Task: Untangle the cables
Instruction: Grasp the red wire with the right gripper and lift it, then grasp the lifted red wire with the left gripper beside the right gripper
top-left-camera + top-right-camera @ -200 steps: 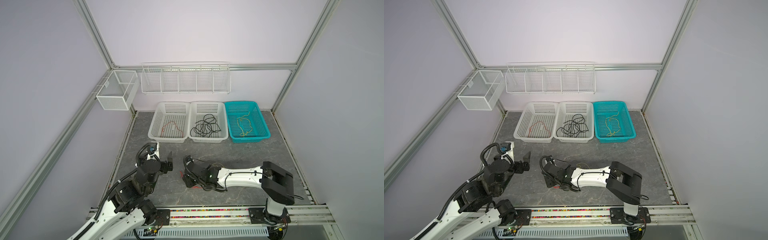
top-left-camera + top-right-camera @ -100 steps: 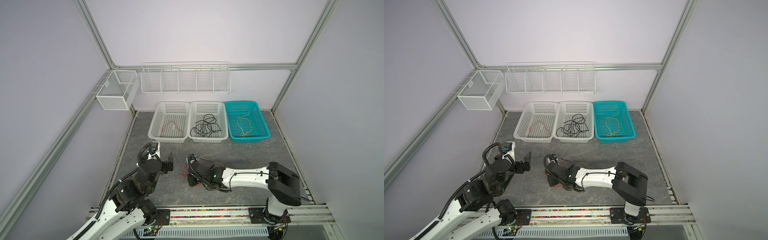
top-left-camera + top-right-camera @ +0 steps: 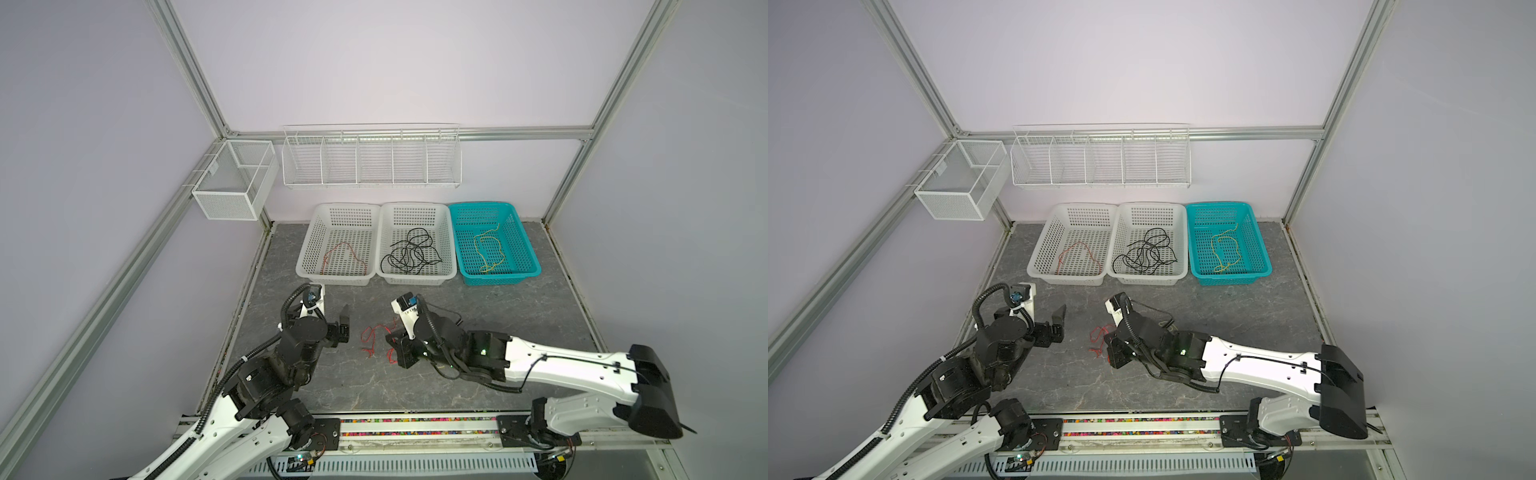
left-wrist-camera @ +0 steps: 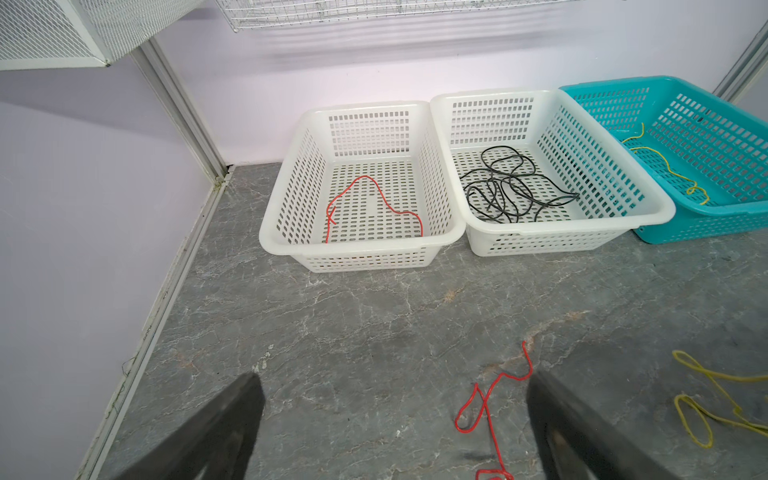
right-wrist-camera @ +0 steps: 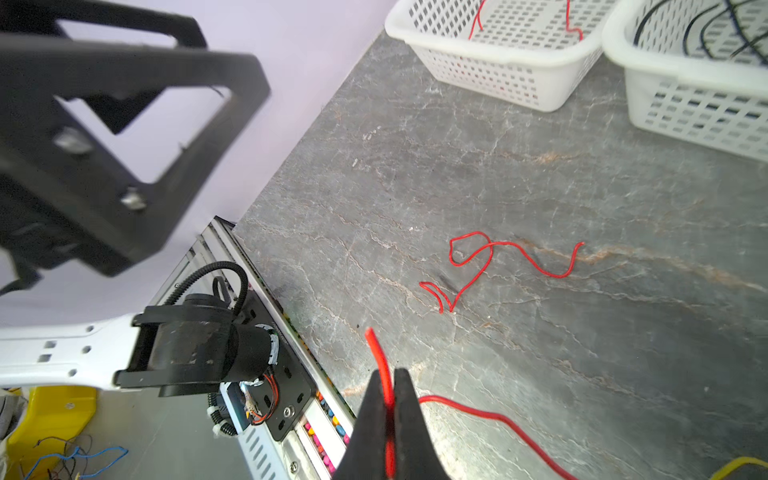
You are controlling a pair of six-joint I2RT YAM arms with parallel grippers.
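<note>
My right fingers [image 5: 409, 415] pinch one red cable [image 5: 498, 415]; the loose red cable [image 3: 371, 336] lies lower-centre, between them and my gaping, empty left fingers [image 3: 344, 314].

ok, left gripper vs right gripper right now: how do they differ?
The left gripper is wide open; the right gripper is shut. The left gripper holds nothing; the right gripper pinches a red cable near its end. Both have black fingers and work over the front of the table.
</note>
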